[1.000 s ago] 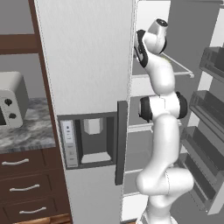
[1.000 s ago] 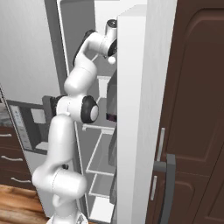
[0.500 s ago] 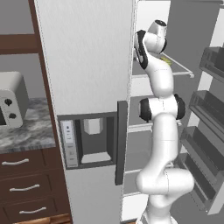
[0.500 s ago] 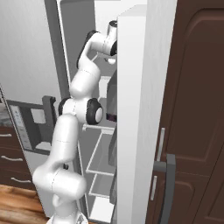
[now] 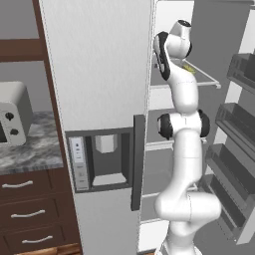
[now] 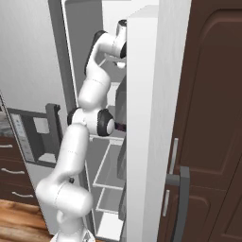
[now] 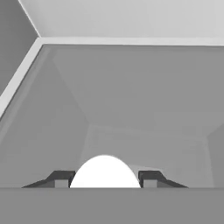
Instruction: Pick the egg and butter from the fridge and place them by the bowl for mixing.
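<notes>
**Q:** What's around you, biggest thing first?

**A:** The fridge (image 5: 94,64) takes up the centre of the left base view, its grey door with the dispenser panel and dark handle (image 5: 138,162) running down the middle. My arm reaches up past that door to the upper shelf (image 5: 201,77) at upper right of that frame. Door bins (image 5: 234,124) line the right edge. In the right base view a dark brown cabinet (image 6: 208,118) fills the right side. A toaster (image 5: 12,112) sits at the left edge of the left base view, on the marble counter.

**Q:** And the butter?

**A:** There is a small yellow fleck on that upper shelf just beside my arm, which may be the butter (image 5: 188,68); it is too small for me to be sure.

**Q:** Where's the egg, and what is your gripper doing?

**A:** In the hand view the egg (image 7: 105,171) is a white dome at bottom centre, sitting right between my two dark fingertips. My gripper (image 7: 105,179) has its fingers drawn in against the egg's two sides, so I judge it is gripping the egg.

**Q:** So which step is this?

**A:** The pick of the egg, I'd say, with the butter not yet fetched. Next calls for a gentle lift off the shelf, then backing straight out between the door and the bins before carrying it toward the bowl.
</notes>
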